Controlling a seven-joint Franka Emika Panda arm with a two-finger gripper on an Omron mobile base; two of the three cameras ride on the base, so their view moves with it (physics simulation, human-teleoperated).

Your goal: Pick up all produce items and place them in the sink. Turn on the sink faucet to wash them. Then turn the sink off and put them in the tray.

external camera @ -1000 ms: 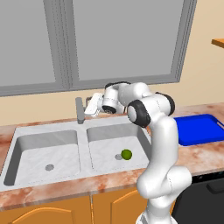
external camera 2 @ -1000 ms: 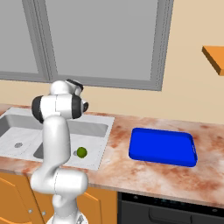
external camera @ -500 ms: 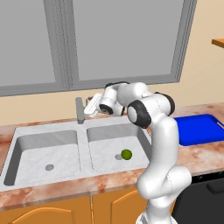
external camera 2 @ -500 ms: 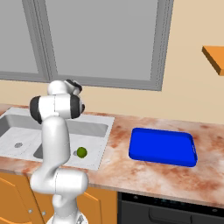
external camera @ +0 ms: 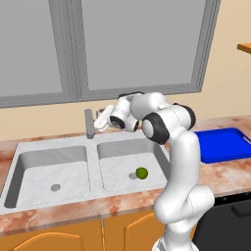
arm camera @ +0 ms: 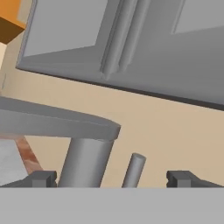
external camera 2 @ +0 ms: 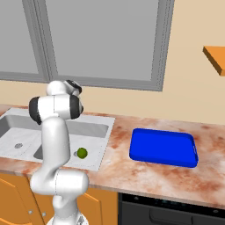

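The produce item, a small yellow-green lime [external camera: 141,172] [external camera 2: 81,153], lies in the right bowl of the pale marbled sink [external camera: 29,147] [external camera 2: 99,127], next to the drain. The grey sink faucet [external camera: 89,123] stands behind the divider between the bowls. My gripper [external camera: 102,119] is open at the faucet's right side, level with its top. In the hand view the faucet post [arm camera: 85,162] and its small lever [arm camera: 133,169] stand between the two spread fingertips [arm camera: 43,178], with the spout [arm camera: 52,122] above. No water is visible. The blue tray [external camera: 220,144] [external camera 2: 162,147] lies bare on the counter to the right.
A grey-framed window [external camera: 132,44] fills the wall behind the sink. An orange shelf [external camera 2: 215,59] juts out at the upper right. Reddish marbled counter [external camera 2: 132,169] surrounds the sink and tray, with a dark appliance front [external camera 2: 176,211] below it.
The hand has sunk very slightly beside the faucet. The jaws stay wide, and the lime and tray have not moved.
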